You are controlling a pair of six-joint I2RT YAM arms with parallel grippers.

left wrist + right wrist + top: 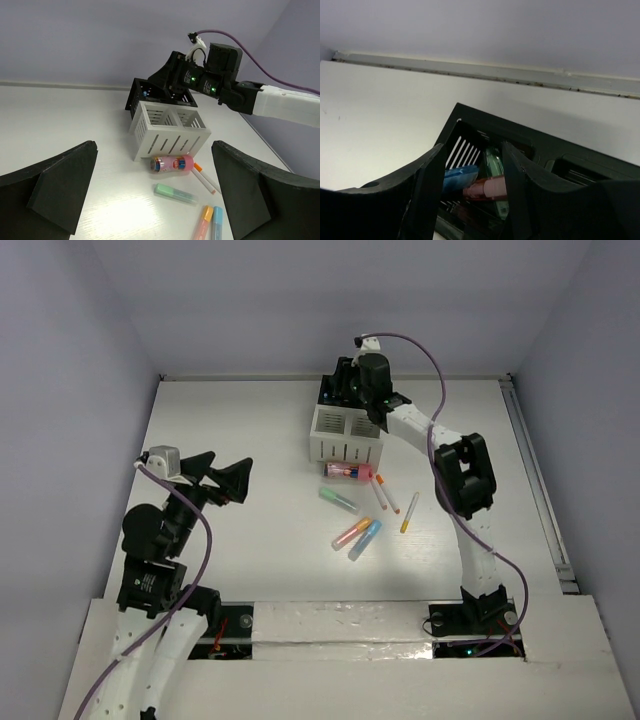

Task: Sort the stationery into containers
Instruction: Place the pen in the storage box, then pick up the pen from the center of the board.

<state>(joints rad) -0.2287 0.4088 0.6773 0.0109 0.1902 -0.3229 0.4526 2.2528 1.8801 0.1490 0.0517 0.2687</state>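
Observation:
The organiser's white slotted box (345, 435) joins the black box (328, 392) behind it. My right gripper (350, 390) hangs over the black box with its jaws apart. In the right wrist view it (472, 155) frames a compartment (470, 125) holding a blue marker (460, 177), a pink marker (487, 189) and a green one (493, 162); nothing is gripped. On the table lie a fat pink cylinder (348, 472), a green marker (338, 499), two thin white sticks (384, 493), a yellow stick (409, 512), an orange marker (351, 533) and a blue marker (365, 539). My left gripper (228, 478) is open and empty, left of them.
The left wrist view shows the white box (170, 130), the pink cylinder (172, 163) against its front, the green marker (175, 194), and the right arm (280, 102) reaching in from the right. Walls close the table at the back and sides.

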